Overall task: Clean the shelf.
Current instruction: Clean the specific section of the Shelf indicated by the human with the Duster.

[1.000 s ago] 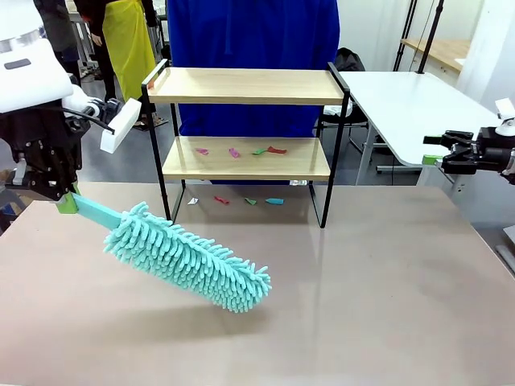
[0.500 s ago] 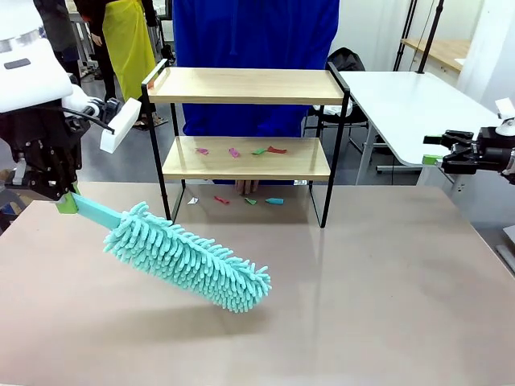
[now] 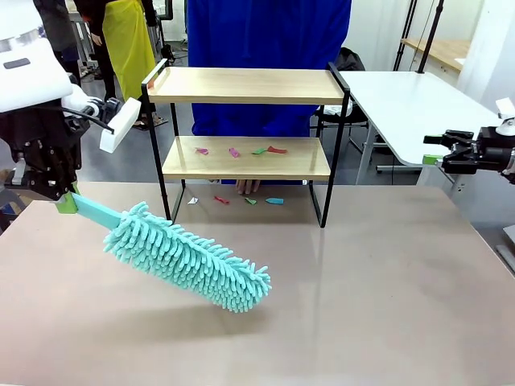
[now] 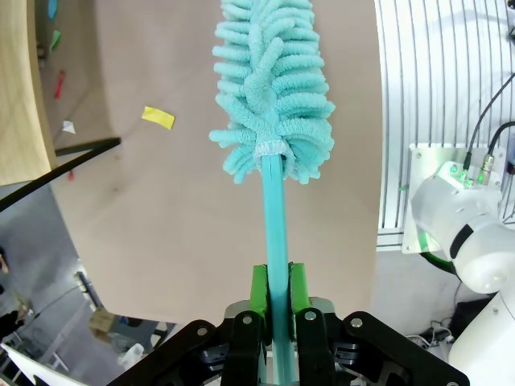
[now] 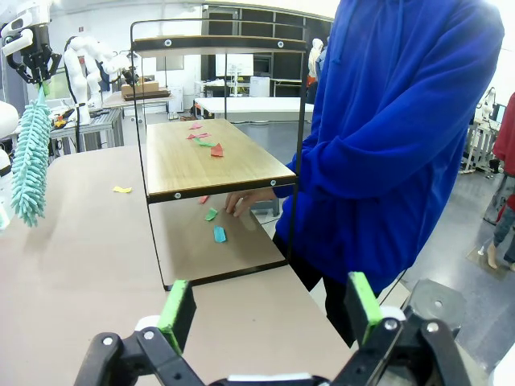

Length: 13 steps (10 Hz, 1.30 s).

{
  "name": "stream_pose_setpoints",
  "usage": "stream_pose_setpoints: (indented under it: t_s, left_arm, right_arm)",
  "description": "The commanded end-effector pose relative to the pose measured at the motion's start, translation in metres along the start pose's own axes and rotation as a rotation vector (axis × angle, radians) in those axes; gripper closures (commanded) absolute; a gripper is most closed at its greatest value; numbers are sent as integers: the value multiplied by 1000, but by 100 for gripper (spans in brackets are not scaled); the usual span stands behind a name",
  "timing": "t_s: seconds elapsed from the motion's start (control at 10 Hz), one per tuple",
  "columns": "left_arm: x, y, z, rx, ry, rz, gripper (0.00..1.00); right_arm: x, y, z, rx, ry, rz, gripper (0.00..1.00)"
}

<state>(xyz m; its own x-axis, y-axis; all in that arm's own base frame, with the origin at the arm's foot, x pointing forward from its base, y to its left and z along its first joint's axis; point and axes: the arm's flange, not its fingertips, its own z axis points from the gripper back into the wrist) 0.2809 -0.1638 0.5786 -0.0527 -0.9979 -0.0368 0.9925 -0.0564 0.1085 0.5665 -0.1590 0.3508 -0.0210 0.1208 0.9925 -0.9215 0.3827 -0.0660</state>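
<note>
With the left gripper (image 3: 68, 201) clamped on the teal duster (image 3: 189, 259) short of the shelf (image 3: 245, 85) and the right gripper (image 3: 438, 153) open, sweeping looked unstarted, needing the head swung onto the scraps (image 3: 241, 150).

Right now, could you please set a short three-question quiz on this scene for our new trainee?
1. True or false: the left gripper is shut on the handle of the teal duster.
2. Where on the shelf do the coloured scraps lie? A) on the top board, B) on the lower board, C) on both boards.
3. Fill in the gap: the right gripper stands ____ and holds nothing.
Key: 1 true; 2 B; 3 open.
</note>
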Motion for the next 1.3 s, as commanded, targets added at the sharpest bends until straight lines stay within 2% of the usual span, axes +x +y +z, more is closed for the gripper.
stream_pose_setpoints:
  t_s: [0.0,0.6,0.7,1.0,1.2]
  left_arm:
    - [-1,-1,3,-5,-10,-7,87]
    - [0,0,0,0,0,0,87]
    - [17,10,-2,-7,-44,82,87]
    - [84,-6,-4,32,-221,311,87]
    - [115,-16,-17,38,-283,547,87]
  right_arm:
    - [5,0,0,-1,7,-15,0]
    - [5,0,0,-1,7,-15,0]
    - [5,0,0,-1,7,-15,0]
    - [5,0,0,-1,7,-15,0]
    - [5,0,0,-1,7,-15,0]
